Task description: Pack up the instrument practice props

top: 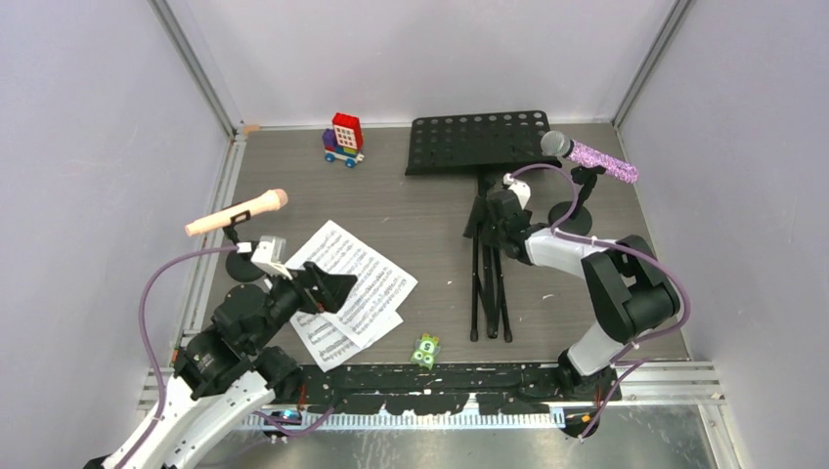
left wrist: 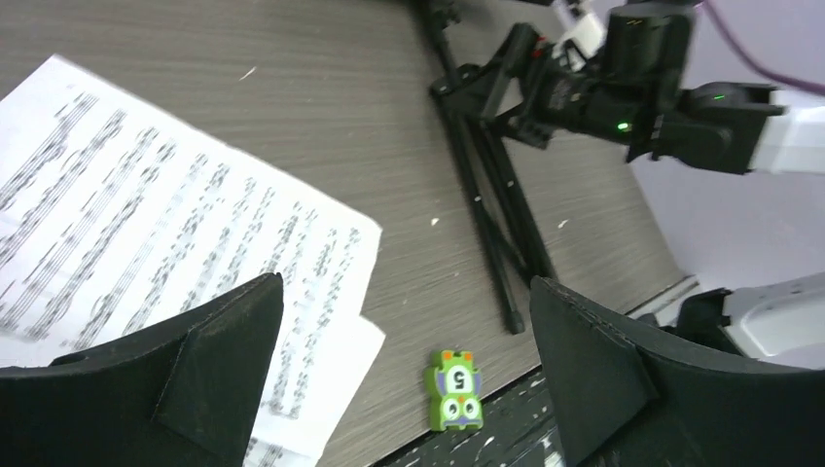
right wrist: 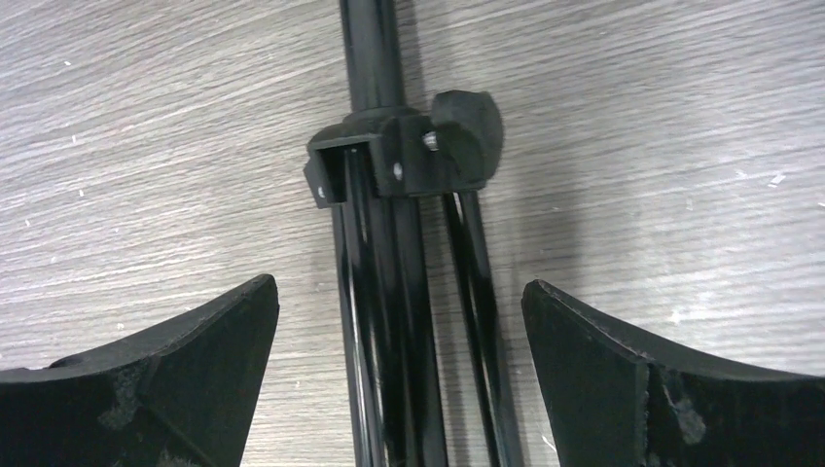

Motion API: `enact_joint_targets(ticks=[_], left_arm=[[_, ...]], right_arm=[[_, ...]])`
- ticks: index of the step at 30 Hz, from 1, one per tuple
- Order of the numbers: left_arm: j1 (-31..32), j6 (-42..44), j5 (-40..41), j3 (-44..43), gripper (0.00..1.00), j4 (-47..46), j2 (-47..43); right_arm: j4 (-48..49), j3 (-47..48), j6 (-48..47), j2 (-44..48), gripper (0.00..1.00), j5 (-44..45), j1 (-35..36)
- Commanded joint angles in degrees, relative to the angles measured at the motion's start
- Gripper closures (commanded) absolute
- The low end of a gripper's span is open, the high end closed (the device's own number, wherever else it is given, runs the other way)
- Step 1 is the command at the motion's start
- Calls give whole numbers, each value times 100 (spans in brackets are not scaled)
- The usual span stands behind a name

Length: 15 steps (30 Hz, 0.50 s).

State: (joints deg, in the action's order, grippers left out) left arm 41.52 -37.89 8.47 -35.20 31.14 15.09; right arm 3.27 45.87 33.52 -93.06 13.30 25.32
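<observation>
The black perforated music desk (top: 477, 143) lies flat at the back, its folded tripod legs (top: 489, 283) stretched toward me. My right gripper (top: 486, 223) hovers open over those legs (right wrist: 389, 321), just below their clamp collar (right wrist: 409, 156); the fingers straddle them without touching. Over the white sheet-music pages (top: 347, 288) my left gripper (top: 342, 293) stands open and empty, with the pages (left wrist: 165, 233) under its left finger. A pink microphone (top: 238, 213) rests on a round-based mount (top: 239, 264) at the left. The purple-glitter microphone (top: 591, 154) sits on its mount (top: 572, 217) at the right.
A small green piece (top: 425, 349) lies near the table's front edge, also in the left wrist view (left wrist: 454, 389) between the fingers. A red-blue toy brick vehicle (top: 343, 140) stands at the back. Walls enclose the table on three sides.
</observation>
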Motion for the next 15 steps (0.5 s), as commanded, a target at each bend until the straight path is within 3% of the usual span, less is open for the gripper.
enact_joint_targets(ticks=[1,8,15], left_arm=[[9,-76,558,-64,0,747,-97],[6,60,813,-437,0,1076,402],[6,35,714,-662,0,1265,931]], right_arm=[[-444,217,115,519,0,722,-14],[-3201,1371,335,725,0,1976,-15],[-3692,1223,-28,1377,0,1133,-15]])
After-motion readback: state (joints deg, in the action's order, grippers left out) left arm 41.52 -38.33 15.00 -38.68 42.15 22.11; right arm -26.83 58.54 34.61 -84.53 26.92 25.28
